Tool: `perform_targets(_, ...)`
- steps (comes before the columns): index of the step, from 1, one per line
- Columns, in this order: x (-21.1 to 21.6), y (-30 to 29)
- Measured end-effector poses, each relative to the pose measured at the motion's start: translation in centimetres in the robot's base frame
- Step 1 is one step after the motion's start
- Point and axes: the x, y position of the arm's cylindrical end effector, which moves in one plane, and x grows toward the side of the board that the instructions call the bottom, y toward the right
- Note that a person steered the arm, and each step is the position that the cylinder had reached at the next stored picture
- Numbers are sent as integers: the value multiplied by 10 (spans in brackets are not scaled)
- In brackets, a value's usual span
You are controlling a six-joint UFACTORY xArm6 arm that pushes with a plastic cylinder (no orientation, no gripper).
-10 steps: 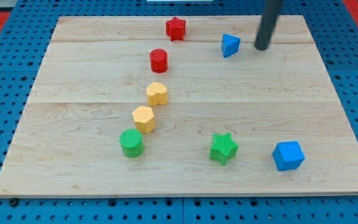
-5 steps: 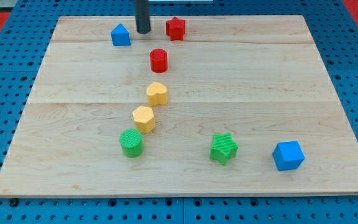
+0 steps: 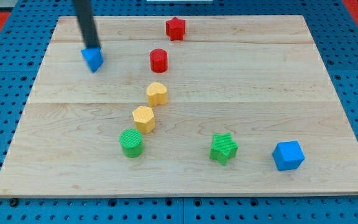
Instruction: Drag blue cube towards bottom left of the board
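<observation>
The blue cube (image 3: 288,155) sits near the board's bottom right corner. My tip (image 3: 92,47) is far from it, at the board's upper left, touching the top of a small blue triangular block (image 3: 92,60). The rod rises from the tip toward the view's top. The wooden board (image 3: 241,87) fills most of the view.
A red star (image 3: 175,27) and a red cylinder (image 3: 159,60) sit at top centre. A yellow heart (image 3: 156,93), a yellow hexagon (image 3: 143,118) and a green cylinder (image 3: 131,143) run down the middle. A green star (image 3: 224,148) lies left of the blue cube.
My tip swept from the upper right across the top to the upper left, pushing the blue triangular block along and then down. The blue cube has not moved.
</observation>
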Motion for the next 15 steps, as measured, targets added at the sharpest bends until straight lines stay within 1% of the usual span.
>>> perform_targets(1,56,23)
perform_targets(2,98,14)
perform_targets(3,127,6)
perform_targets(4,105,13)
perform_targets(5,124,-2)
perform_targets(6,168,-20)
perform_targets(7,140,-22)
perform_targets(8,131,-64)
perform_targets(9,163,-74)
perform_targets(10,164,-31)
perform_targets(11,131,-31)
perform_targets(12,147,1)
perform_targets(13,171,1)
perform_targets(14,153,4)
perform_targets(15,155,1)
